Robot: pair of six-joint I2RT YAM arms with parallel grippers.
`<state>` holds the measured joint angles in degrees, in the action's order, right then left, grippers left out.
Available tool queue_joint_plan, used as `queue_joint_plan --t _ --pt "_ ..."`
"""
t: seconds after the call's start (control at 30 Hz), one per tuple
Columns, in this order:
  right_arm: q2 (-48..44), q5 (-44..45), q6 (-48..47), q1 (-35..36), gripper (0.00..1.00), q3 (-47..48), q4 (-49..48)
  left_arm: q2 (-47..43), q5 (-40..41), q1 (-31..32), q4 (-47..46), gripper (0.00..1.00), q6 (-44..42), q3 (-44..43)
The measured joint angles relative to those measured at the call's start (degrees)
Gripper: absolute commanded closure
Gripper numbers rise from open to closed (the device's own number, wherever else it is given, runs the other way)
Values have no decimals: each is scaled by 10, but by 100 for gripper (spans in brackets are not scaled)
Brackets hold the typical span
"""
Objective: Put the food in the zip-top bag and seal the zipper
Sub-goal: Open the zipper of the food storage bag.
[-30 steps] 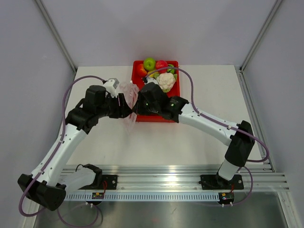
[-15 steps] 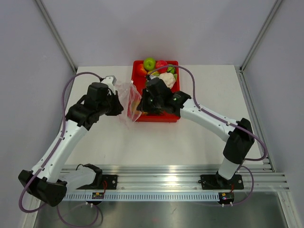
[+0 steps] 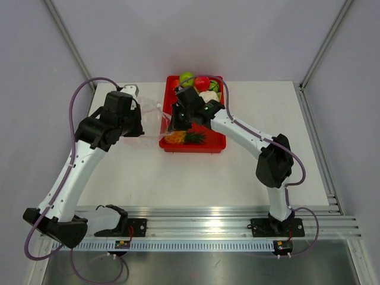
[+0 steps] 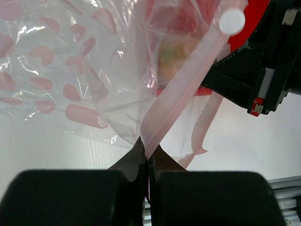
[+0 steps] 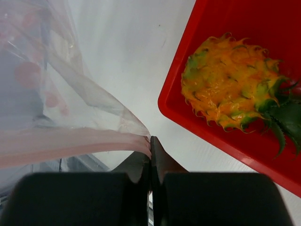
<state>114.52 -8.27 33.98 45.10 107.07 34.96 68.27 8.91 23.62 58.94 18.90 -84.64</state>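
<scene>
The left gripper (image 4: 148, 159) is closed, its two black fingers pinching one end of the pink zipper (image 4: 183, 89) of the zip-top bag (image 4: 89, 80), whose clear, crinkled plastic is printed with pink blotches. A white round piece (image 4: 232, 20) is seen at the far end of the strip in the left wrist view. There a small red and white tag (image 4: 257, 106) on the black body of the other arm is too small to be read. The right gripper (image 5: 150, 142) is likewise closed, nipping the opposite end of the same strip, so that the bag is held stretched between the two arms above the white table (image 5: 127, 42), just beside the left edge of the red tray (image 5: 221, 23). The right wrist view shows the toy pineapple (image 5: 225, 101) plainly: it lies on its side in the tray, near the rim, its green leaves pointing away from the bag. Only from the top view are the green apple (image 3: 187, 78), a red fruit (image 3: 202, 82) and the cauliflower (image 3: 209, 95) made out, gathered at the far end of the tray, partly hidden behind the right arm.
</scene>
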Motion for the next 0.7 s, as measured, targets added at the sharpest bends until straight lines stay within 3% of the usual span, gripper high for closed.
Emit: queue_joint_plan --t 0.1,0.23,0.37,0.7 --pt "24 -5 -8 -2 100 44 14 17 -9 -1 1 100 0 1" --pt "44 -5 -17 -2 90 79 24 45 -12 -8 -6 100 4 17" --pt "45 -7 -23 -2 62 81 33 61 -15 -25 -21 100 11 41" --pt "35 -20 -5 -3 63 26 21 73 -46 -46 -52 100 22 56"
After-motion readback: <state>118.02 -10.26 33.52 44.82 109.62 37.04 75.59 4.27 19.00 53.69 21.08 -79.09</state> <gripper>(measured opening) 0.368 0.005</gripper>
